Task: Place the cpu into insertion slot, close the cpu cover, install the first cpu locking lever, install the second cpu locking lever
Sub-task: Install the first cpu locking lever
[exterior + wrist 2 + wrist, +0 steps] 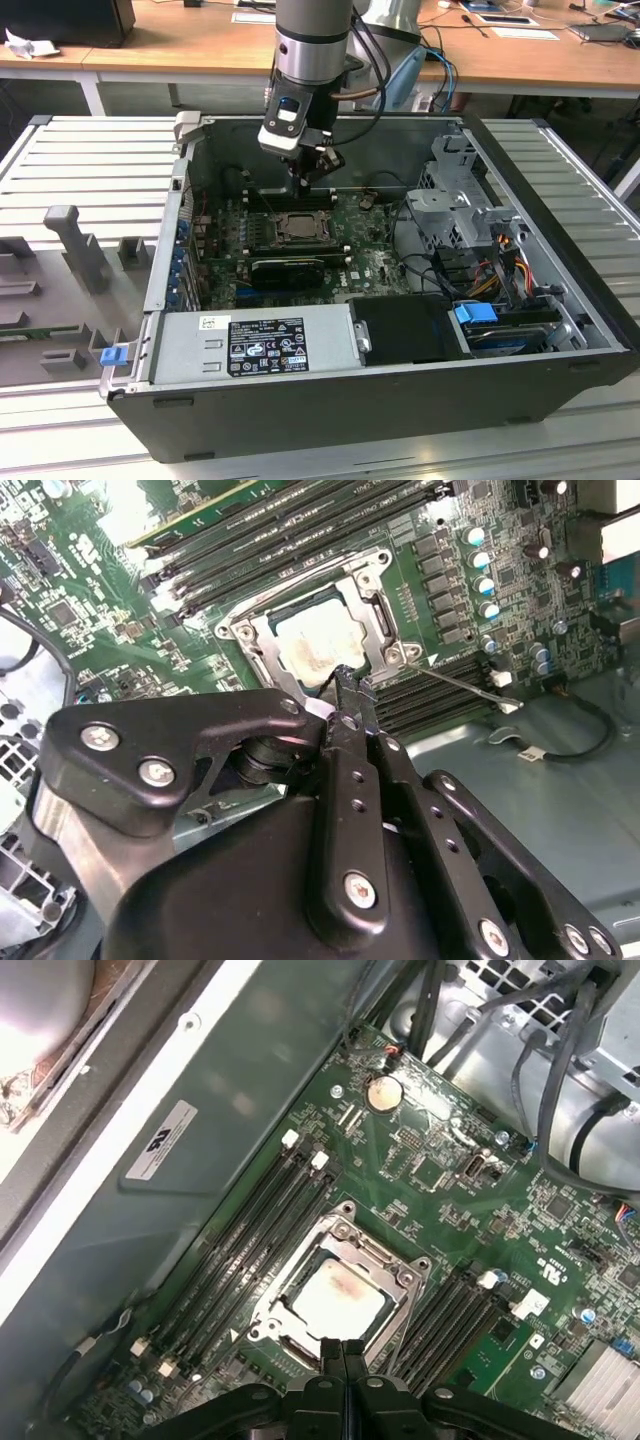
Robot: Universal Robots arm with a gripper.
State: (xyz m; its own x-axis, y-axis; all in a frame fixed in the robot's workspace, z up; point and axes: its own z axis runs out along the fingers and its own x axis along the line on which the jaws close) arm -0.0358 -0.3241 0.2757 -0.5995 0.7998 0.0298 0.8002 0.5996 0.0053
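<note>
Wooden desks (pixel 200 50) stand behind the ribbed grey counter (pixel 90 150) carrying an open computer case (pixel 400 400). Its power supply (pixel 190 345) wears a printed white label (pixel 266 345). Over the socket (pixel 345 1222) hangs the tool (pixel 343 1345), fingers (pixel 332 1362) pressed together, pinching nothing. The chip (pixel 335 1295) lies inside under the closed cover (pixel 390 1280). Tool bodywork hides the socket's nearest edge in both wrist views.

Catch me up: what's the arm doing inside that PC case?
The arm's shut gripper hangs at the edge of the insertion slot on the motherboard. The cpu already sits in it, with the cpu cover lying flat over it. A thin locking lever sticks out beside the socket.
</note>
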